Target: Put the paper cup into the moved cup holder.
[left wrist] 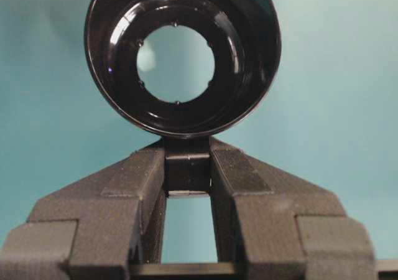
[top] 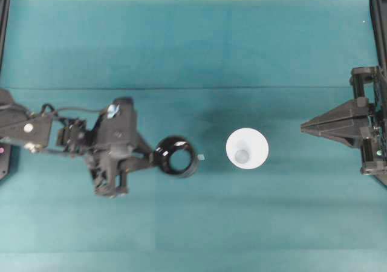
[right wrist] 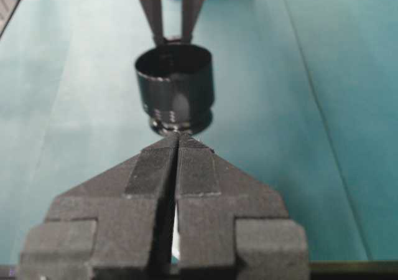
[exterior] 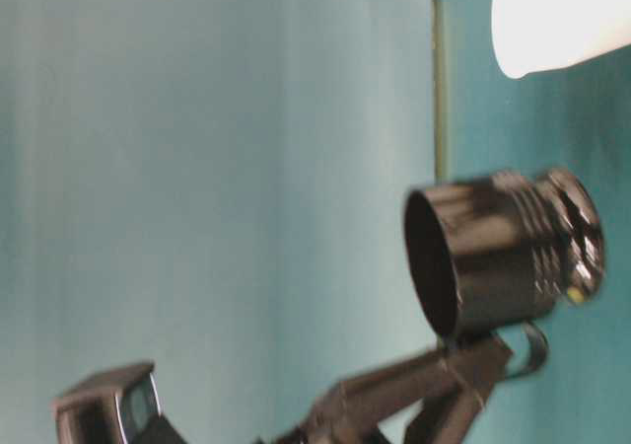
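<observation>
The big flat teal cloth-covered surface carries everything here. The left gripper of the black robot arm is clamped on the small side handle of the glossy black round cup holder, with one finger on each side of that handle. In the table-level view the cup holder looks lifted and roughly upright, and in the left wrist view you can see right through a round hole in its bottom. I think it is held by the handle so the open mouth stays free for a cup to go in. The right gripper waits at the far right edge, its two fingers pressed together with nothing between them; it is well apart from both cups. The plain white paper cup stands upright on the surface, mouth up, near the cup holder but not touching it, between the two grippers. It is not in the cup holder yet. I can read no words or labels on anything.
</observation>
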